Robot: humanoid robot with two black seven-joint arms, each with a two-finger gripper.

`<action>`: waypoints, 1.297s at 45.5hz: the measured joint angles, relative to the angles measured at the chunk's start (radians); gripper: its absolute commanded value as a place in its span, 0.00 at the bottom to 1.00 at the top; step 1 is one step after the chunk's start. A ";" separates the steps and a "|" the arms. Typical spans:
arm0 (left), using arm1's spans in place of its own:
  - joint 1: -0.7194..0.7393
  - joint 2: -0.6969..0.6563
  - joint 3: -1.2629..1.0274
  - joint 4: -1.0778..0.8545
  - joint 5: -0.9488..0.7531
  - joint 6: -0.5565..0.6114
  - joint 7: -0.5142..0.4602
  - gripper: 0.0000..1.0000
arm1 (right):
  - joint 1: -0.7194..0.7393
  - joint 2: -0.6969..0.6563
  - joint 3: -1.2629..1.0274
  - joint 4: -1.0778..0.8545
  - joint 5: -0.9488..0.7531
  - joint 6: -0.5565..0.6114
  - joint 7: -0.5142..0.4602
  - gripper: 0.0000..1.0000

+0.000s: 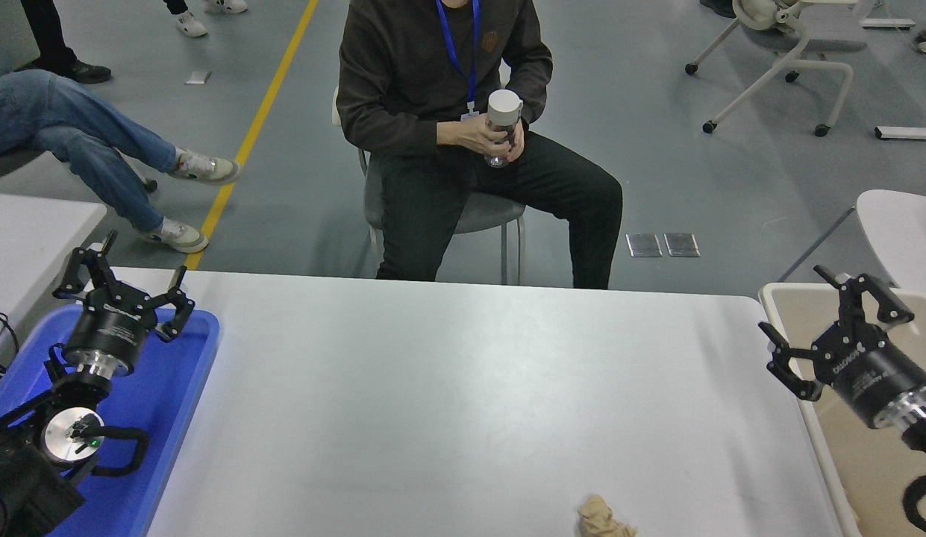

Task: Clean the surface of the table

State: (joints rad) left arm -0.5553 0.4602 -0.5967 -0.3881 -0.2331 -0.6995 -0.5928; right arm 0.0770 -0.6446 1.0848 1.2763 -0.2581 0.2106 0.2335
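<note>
Robot's right pincer (836,328) hangs spread wide over the beige bin (776,298) at the white surface's (448,388) right end.

The broad matte tabletop fills the middle of the room, stiff, heavy and not a thing to be lifted (it can only be cleared or wiped); the one bit of litter on it, a crumpled tan paper wad (603,518) at the near edge, looks light and soft, and would likely squash easily if pinched across its middle. That wad lies well apart from the right pincer, nearer the robot and to its left. The left pincer (123,287), fingers also apart, is parked over a blue tray (186,373) at the far left. A seated person (463,119) holds a bottle (501,123) beyond the far edge.
</note>
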 measured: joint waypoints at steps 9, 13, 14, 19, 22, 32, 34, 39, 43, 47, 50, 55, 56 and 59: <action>0.000 0.000 0.000 0.000 0.000 0.000 0.000 1.00 | -0.053 0.134 0.112 0.025 -0.150 -0.074 0.006 1.00; 0.000 0.000 0.000 0.000 0.000 0.000 0.001 1.00 | -0.063 0.210 0.183 0.017 -0.220 -0.111 0.007 1.00; 0.000 0.000 0.000 0.000 0.000 0.000 0.001 1.00 | -0.063 0.224 0.195 0.015 -0.230 -0.118 0.007 1.00; 0.000 0.000 0.000 0.000 0.000 0.000 0.001 1.00 | -0.067 0.289 0.247 0.011 -0.277 -0.160 0.008 1.00; 0.000 0.000 0.000 0.000 0.000 0.000 0.001 1.00 | -0.068 0.319 0.266 0.010 -0.294 -0.177 0.008 1.00; 0.000 0.000 0.000 0.000 0.000 0.000 0.001 1.00 | -0.049 0.375 0.295 -0.030 -0.328 -0.205 0.010 1.00; 0.000 0.000 0.000 0.000 0.000 0.000 0.001 1.00 | -0.044 0.381 0.297 -0.041 -0.331 -0.208 0.010 1.00; 0.000 0.000 0.000 0.000 0.000 0.000 0.001 1.00 | -0.032 0.392 0.300 -0.066 -0.338 -0.213 0.014 1.00; 0.000 0.000 0.000 0.000 0.000 0.000 0.001 1.00 | -0.025 0.397 0.295 -0.075 -0.340 -0.215 0.013 1.00; 0.000 0.000 0.000 0.000 0.000 0.000 0.001 1.00 | -0.017 0.394 0.274 -0.076 -0.341 -0.215 0.008 1.00; 0.000 0.000 0.000 0.000 0.000 0.000 0.001 1.00 | -0.008 0.390 0.258 -0.075 -0.342 -0.215 0.000 1.00; 0.000 0.000 0.000 0.000 0.000 0.000 0.001 1.00 | 0.006 0.360 0.211 -0.059 -0.343 -0.212 -0.038 1.00; 0.000 0.000 0.000 0.000 0.000 0.000 0.001 1.00 | 0.007 0.356 0.206 -0.056 -0.344 -0.211 -0.043 1.00; 0.000 0.000 0.000 0.000 0.000 0.000 0.000 1.00 | 0.011 0.320 0.171 -0.035 -0.344 -0.206 -0.073 1.00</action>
State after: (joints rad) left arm -0.5553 0.4602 -0.5967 -0.3882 -0.2332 -0.6995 -0.5923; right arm 0.0877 -0.3243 1.2560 1.2410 -0.6020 0.0050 0.1600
